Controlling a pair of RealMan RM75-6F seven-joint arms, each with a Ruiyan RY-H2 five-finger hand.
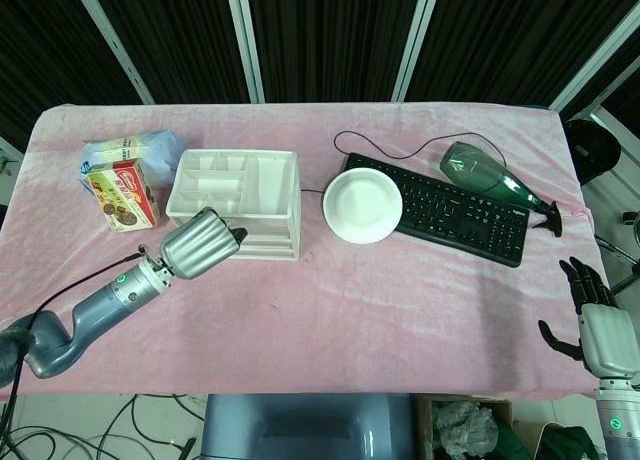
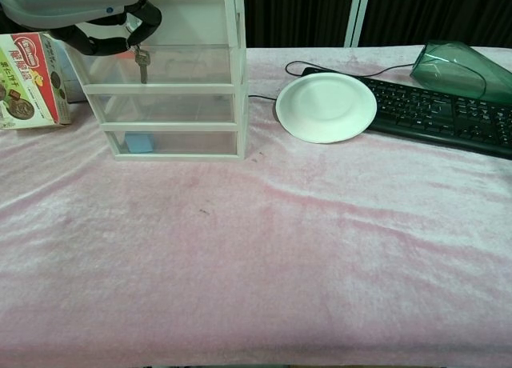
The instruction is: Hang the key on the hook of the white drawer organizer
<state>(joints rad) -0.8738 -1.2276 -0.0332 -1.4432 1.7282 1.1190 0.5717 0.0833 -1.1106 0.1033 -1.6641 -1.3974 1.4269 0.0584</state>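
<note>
The white drawer organizer (image 1: 262,195) (image 2: 192,104) stands left of centre on the pink cloth. My left hand (image 1: 203,242) (image 2: 88,16) hovers in front of its top drawer, fingers curled. A small silver key (image 2: 142,64) dangles from those dark fingertips against the top drawer's front. I cannot make out the hook. My right hand (image 1: 600,325) hovers at the table's right front corner, fingers spread, holding nothing.
A white plate (image 1: 363,205) (image 2: 326,106) lies right of the organizer. A black keyboard (image 1: 450,208) (image 2: 440,116) and a green goblet lie further right. A snack box (image 1: 122,193) (image 2: 28,80) and bag (image 1: 135,147) sit left.
</note>
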